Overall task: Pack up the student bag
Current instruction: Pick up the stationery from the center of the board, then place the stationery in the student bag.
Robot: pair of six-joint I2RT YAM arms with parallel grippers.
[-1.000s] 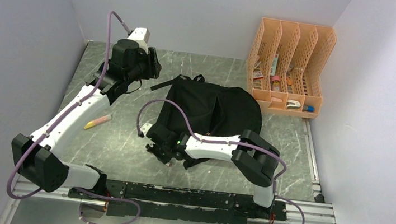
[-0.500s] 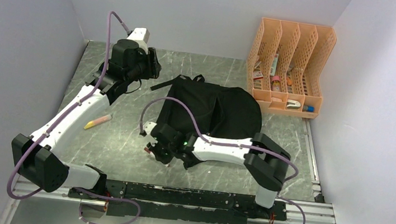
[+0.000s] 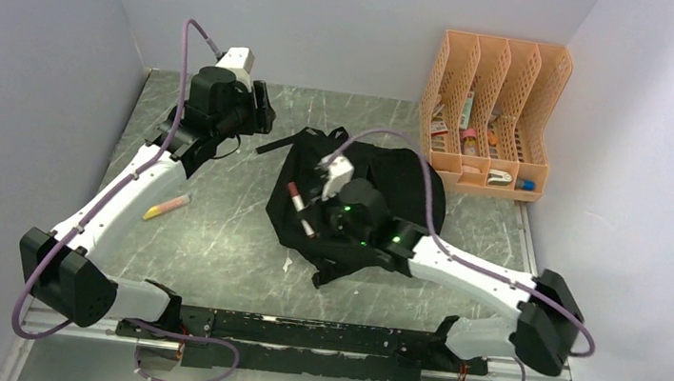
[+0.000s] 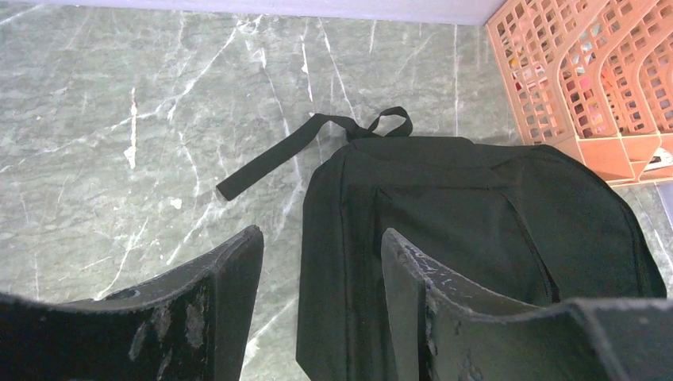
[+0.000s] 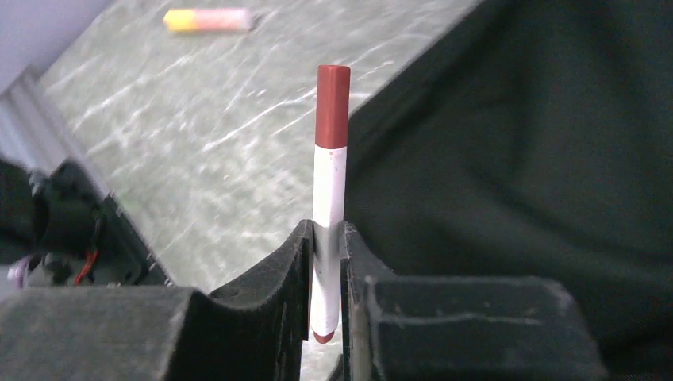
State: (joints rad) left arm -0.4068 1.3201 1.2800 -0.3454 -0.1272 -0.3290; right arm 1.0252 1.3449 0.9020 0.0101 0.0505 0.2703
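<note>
The black student bag (image 3: 382,181) lies flat in the middle of the table; it also shows in the left wrist view (image 4: 476,206) and the right wrist view (image 5: 516,159). My right gripper (image 3: 314,211) is shut on a white marker with a red cap (image 3: 298,208), held over the bag's left part. In the right wrist view the marker (image 5: 330,159) stands up out of that gripper (image 5: 325,232). My left gripper (image 3: 261,110) is open and empty, raised at the back left; in its own view (image 4: 321,236) the bag's left edge lies below its jaws.
A yellow and pink marker (image 3: 166,207) lies on the table left of the bag, also in the right wrist view (image 5: 208,19). An orange slotted file organiser (image 3: 493,112) with small items stands at the back right. A loose bag strap (image 4: 294,147) trails left on the table.
My right arm has swung up from the table in front of the bag to above the bag's left part, carrying the red-capped marker. The left arm has not moved.
</note>
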